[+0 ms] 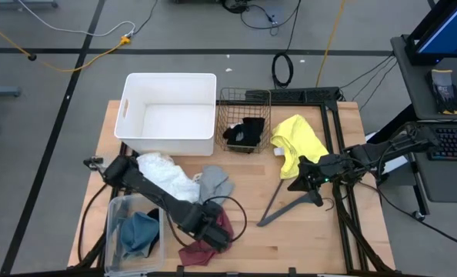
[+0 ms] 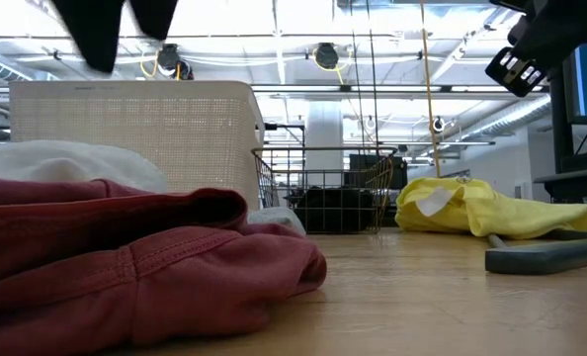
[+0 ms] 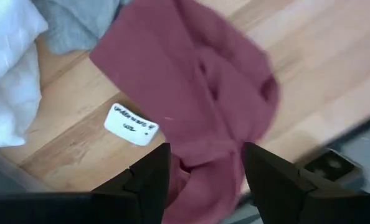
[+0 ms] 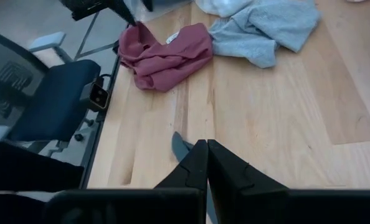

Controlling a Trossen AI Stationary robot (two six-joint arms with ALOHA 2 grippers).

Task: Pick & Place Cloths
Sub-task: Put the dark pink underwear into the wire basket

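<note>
A maroon cloth (image 1: 205,245) lies crumpled near the table's near edge, a white tag (image 3: 130,124) beside it. My left gripper (image 3: 207,171) hangs open above it, pointing down, fingers (image 2: 101,30) well clear of the cloth (image 2: 125,267). A white cloth (image 1: 167,175) and a grey cloth (image 1: 215,183) lie just beyond. A teal cloth (image 1: 138,231) sits in a clear tub, a black cloth (image 1: 245,132) in a wire basket, and a yellow cloth (image 1: 298,146) lies at the right. My right gripper (image 4: 207,158) waits shut near the yellow cloth.
A white bin (image 1: 169,114) stands at the far side, next to the wire basket (image 1: 244,115). The clear tub (image 1: 128,235) is at the near left corner. A grey hanger (image 1: 284,206) lies on the wood below my right gripper. Bare wood shows at the near right.
</note>
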